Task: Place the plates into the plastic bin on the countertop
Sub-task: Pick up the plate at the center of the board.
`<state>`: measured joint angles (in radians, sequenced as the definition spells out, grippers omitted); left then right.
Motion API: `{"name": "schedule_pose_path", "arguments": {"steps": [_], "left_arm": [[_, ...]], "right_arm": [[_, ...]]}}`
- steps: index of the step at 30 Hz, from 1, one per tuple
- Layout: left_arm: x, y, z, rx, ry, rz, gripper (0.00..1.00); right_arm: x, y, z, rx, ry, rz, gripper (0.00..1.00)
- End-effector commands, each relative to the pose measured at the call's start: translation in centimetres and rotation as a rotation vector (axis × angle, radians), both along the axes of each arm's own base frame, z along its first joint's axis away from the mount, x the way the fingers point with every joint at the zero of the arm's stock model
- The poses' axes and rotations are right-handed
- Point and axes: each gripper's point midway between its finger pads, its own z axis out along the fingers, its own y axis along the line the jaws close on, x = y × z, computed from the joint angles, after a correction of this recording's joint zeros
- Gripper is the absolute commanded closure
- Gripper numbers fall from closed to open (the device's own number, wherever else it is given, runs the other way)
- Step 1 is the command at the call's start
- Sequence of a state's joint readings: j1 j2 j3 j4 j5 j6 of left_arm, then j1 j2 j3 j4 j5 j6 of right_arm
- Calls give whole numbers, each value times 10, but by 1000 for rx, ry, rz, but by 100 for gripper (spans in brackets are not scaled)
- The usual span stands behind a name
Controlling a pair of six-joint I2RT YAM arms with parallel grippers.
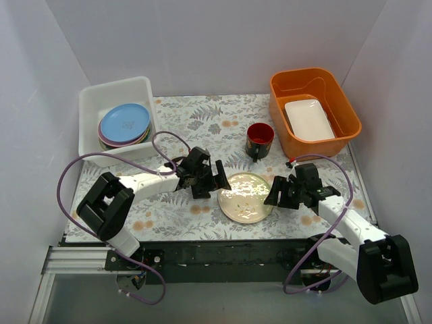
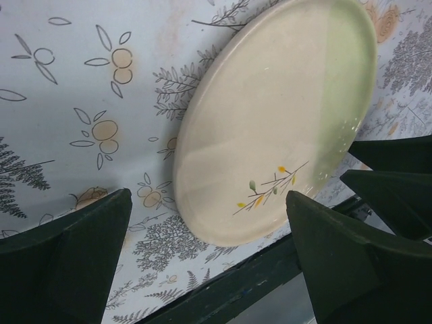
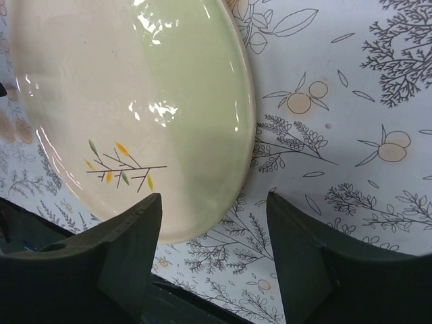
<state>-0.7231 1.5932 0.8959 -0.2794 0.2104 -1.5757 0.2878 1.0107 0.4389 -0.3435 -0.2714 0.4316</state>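
One cream and pale-green plate [image 1: 246, 197] with a small twig print lies flat on the flowered countertop [image 1: 196, 121] near its front edge. My left gripper [image 1: 217, 178] is open just left of the plate's rim, and my right gripper [image 1: 276, 193] is open just right of it. In the left wrist view the plate [image 2: 270, 121] lies ahead of the open gripper [image 2: 208, 197], and its near rim reaches between the fingers. In the right wrist view the plate [image 3: 135, 101] lies ahead-left of the open gripper [image 3: 214, 197]. The white plastic bin [image 1: 91, 111] at back left holds a stack of plates, light blue [image 1: 125, 121] on top.
An orange tub [image 1: 341, 101] at back right holds a white rectangular dish [image 1: 308, 119]. A dark red mug [image 1: 260, 138] stands behind the plate. The black front rail [image 1: 223, 250] runs just below the plate. My right gripper's fingers [image 2: 391, 175] show in the left wrist view.
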Motion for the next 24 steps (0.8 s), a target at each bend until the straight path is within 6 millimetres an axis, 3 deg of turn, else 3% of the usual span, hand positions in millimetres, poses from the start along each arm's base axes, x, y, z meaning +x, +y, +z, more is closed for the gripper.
{"name": "schedule_pose_path", "arguments": {"steps": [1, 6, 9, 11, 13, 15, 24], "left_arm": [[-1, 4, 1, -18, -27, 35, 2], [-7, 7, -7, -17, -12, 32, 3], [-9, 8, -8, -23, -12, 34, 4], [-9, 7, -8, -33, -16, 35, 4], [-12, 7, -10, -37, -8, 40, 5], [-14, 5, -12, -43, -7, 34, 5], [-25, -6, -33, -40, 35, 38, 8]], "right_arm": [[9, 1, -6, 8, -7, -13, 31], [10, -3, -12, -13, -6, -30, 36], [10, -6, -14, -27, -9, -41, 48], [11, -9, -17, -41, -8, -59, 62], [12, -10, -20, -45, -8, -70, 70], [11, -11, -25, -53, 6, -76, 71], [7, -14, -35, -72, 32, -62, 93]]}}
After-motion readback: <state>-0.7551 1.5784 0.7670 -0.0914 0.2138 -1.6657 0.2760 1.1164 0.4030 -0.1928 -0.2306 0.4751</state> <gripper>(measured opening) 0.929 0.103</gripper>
